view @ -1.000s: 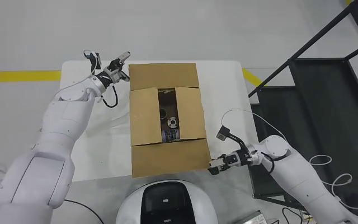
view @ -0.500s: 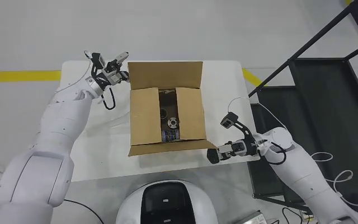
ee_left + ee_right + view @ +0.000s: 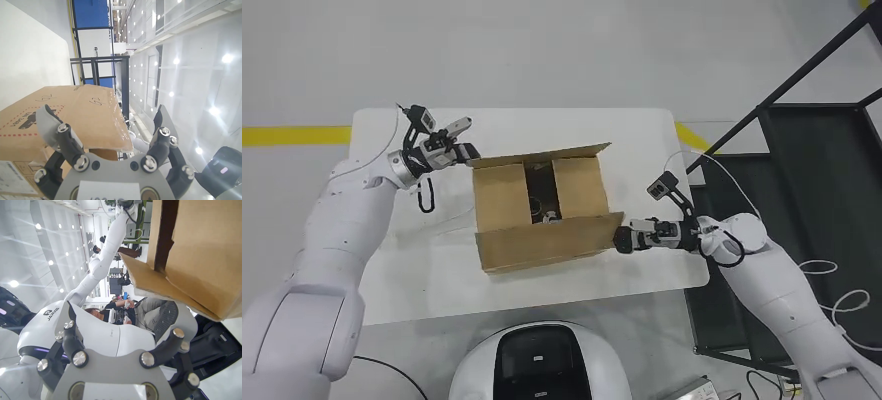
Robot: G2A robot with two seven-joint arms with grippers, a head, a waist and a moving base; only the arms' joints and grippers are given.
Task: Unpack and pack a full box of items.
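Cardboard box (image 3: 504, 198) sits at the centre of the white table (image 3: 642, 130), far and near flaps raised. Left gripper (image 3: 464, 152), fingers spread, is at the far flap's left end. Right gripper (image 3: 625, 239), fingers spread, sits at the near flap's right end. Dark items (image 3: 547, 212) show inside.

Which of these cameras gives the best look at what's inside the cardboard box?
The top view: it looks down through the gap between the flaps of the box onto dark round items inside. The wrist views see the box from the side: outer cardboard and flap edges.
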